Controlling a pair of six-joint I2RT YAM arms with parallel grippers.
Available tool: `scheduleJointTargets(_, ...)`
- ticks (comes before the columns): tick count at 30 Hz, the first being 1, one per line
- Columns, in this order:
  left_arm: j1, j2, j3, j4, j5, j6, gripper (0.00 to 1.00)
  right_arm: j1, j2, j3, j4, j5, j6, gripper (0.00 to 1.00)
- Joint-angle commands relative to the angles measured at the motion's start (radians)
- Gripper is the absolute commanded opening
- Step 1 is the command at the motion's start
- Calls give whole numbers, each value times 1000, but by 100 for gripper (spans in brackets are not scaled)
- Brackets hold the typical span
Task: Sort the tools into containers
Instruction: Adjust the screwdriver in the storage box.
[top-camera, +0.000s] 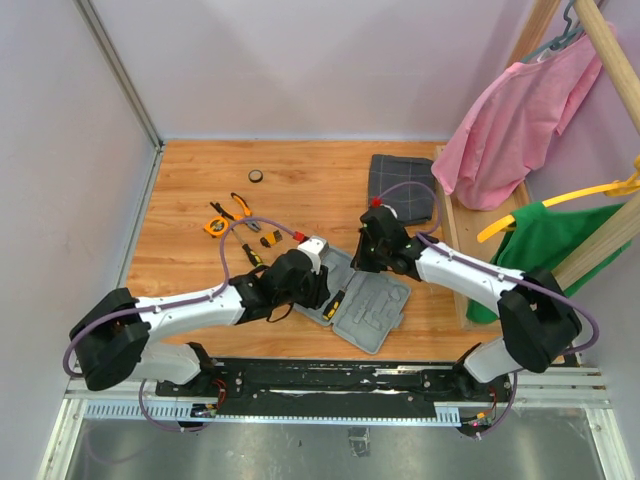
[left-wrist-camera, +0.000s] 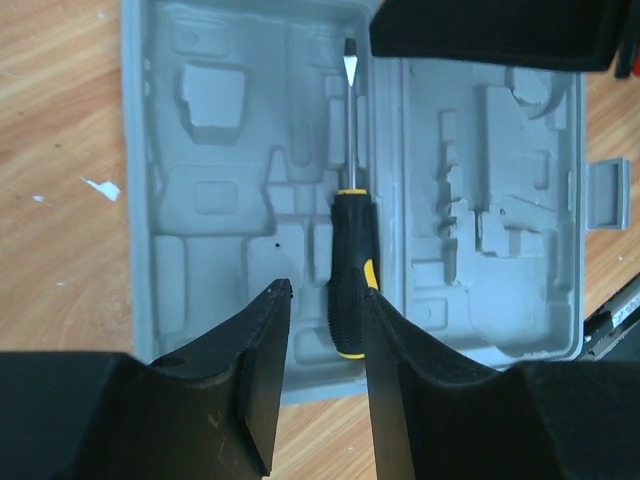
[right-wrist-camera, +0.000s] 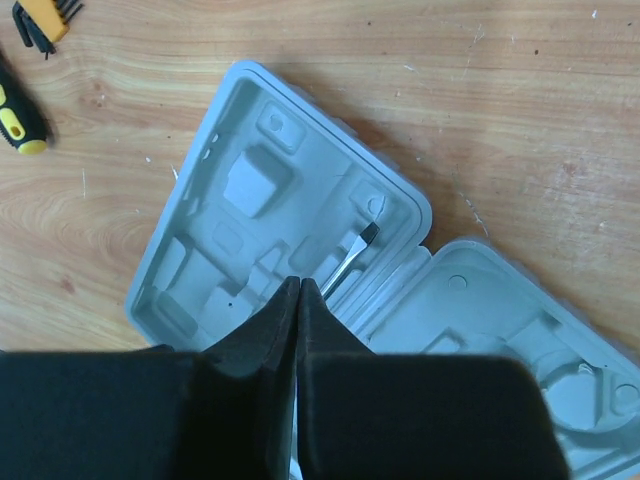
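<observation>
Wooden worktop (top-camera: 300, 170), screwdriver (left-wrist-camera: 350, 250) in open tool case (left-wrist-camera: 480, 150), handle below fingers of half-spread left hand (left-wrist-camera: 326, 290), right hand (right-wrist-camera: 300, 284) pinched closed above case

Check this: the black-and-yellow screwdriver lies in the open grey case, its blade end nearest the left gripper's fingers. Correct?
No. The screwdriver lies in the case, its handle end nearest the left gripper, as the left wrist view shows.

In the right wrist view, the screwdriver's (right-wrist-camera: 357, 248) handle is hidden behind the right gripper (right-wrist-camera: 300, 285); the tool case's (right-wrist-camera: 470, 290) outer half runs out of view. Toward the table's (top-camera: 190, 180) far-left corner, small tools (top-camera: 238, 208), perhaps pliers, are too small to tell.
</observation>
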Motion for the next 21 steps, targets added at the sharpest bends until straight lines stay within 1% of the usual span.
scheduleJointTargets(1,-38,34,3,5,-16,-36,39,14,29,49,-70,18,43,1)
scheduleJointTargets(8,-77,93,28,-37,-26,-47,40,13,43,41,-89,33,52,1)
scheduleJointTargets(12,-87,117,41,-42,-26,-45,41,13,64,45,-89,15,51,1)
scheduleJointTargets(21,-101,161,95,-40,-17,-36,41,13,81,57,-101,7,46,1)
